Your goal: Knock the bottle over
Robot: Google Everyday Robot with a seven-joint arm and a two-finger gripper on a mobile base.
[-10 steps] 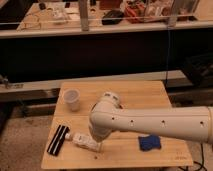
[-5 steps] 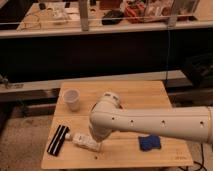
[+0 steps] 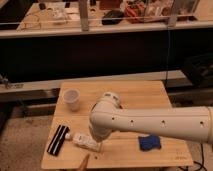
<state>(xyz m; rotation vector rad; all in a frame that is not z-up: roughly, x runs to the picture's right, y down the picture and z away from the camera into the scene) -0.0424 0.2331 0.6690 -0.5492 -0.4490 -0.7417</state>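
Lower left on the wooden table (image 3: 150, 92), the bottle (image 3: 86, 141) lies on its side.
A person's hand shows only as a tan tip at the bottom edge, just below the bottle — whether my gripper is parted or closed, I cannot tell; a black block (image 3: 58, 139) lies just left of the bottle.

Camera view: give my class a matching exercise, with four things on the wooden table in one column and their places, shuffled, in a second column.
Things:
1. white cup
2. bottle
3. black object
4. blue object

Places on the table:
A. near side, right
B. far side, left
C. near side, closest to the left edge
D. lying on its side just below the arm's white elbow

Pairs: 1-B, 2-D, 3-C, 4-A.

A person's hand shows low at the table's near edge, just in front of the bottle.
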